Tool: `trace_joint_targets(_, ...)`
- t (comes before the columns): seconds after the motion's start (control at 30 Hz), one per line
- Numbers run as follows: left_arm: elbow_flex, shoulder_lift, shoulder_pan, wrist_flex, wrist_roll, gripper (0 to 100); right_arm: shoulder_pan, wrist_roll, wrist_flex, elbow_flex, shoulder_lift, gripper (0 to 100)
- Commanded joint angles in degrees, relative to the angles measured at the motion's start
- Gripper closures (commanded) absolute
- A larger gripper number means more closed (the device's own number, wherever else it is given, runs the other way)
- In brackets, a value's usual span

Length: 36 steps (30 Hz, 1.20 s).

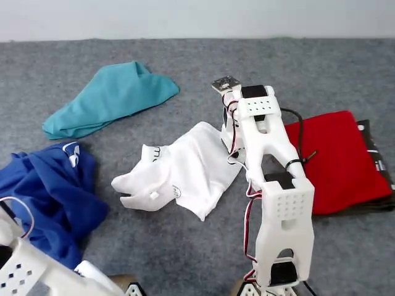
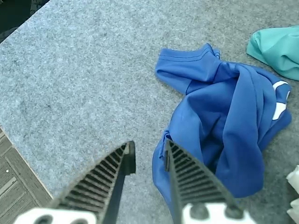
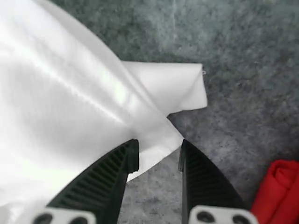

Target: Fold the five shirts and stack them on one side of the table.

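A crumpled white shirt lies mid-table. My right gripper is open, its fingers straddling the white shirt's edge near a folded-over corner; the right arm stretches over that side. A bunched blue shirt lies at the left. My left gripper hovers open with a narrow gap just beside the blue shirt's edge, holding nothing. A teal shirt lies crumpled at the back left. A folded red shirt rests at the right on a dark garment.
The grey felt table has bare room at the front centre and along the back. In the left wrist view the table's edge and the floor are close beside the gripper. The left arm's base fills the front left corner.
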Motion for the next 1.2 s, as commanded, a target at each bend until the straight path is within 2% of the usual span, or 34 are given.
trace_joint_targets(0.0, -0.13, -0.62, -0.18, -0.97, 0.18, 89, -0.22, -0.70, -0.75, -2.46, 1.54, 85.0)
trace_joint_targets(0.23, -0.04, -0.62, -0.18, -0.97, 0.18, 89, -0.13, -0.70, -2.33, -2.46, 3.38, 98.6)
trace_joint_targets(0.53, -0.04, -0.62, -0.18, -0.97, 0.18, 89, -0.31, -0.70, -0.57, -2.73, -0.13, 98.9)
trace_joint_targets(0.87, -0.04, -0.62, -0.18, -0.97, 0.18, 89, -1.36, -0.35, 5.93, -2.64, -26.59, 98.9)
trace_joint_targets(1.07, -0.04, -0.44, 0.00, -0.79, 0.18, 88, -10.86, -0.26, 12.53, -2.37, -41.19, 98.9)
trace_joint_targets(1.17, 0.13, -0.26, 3.96, -0.35, -0.18, 88, -14.64, 0.97, 13.58, -2.46, -47.87, 98.9)
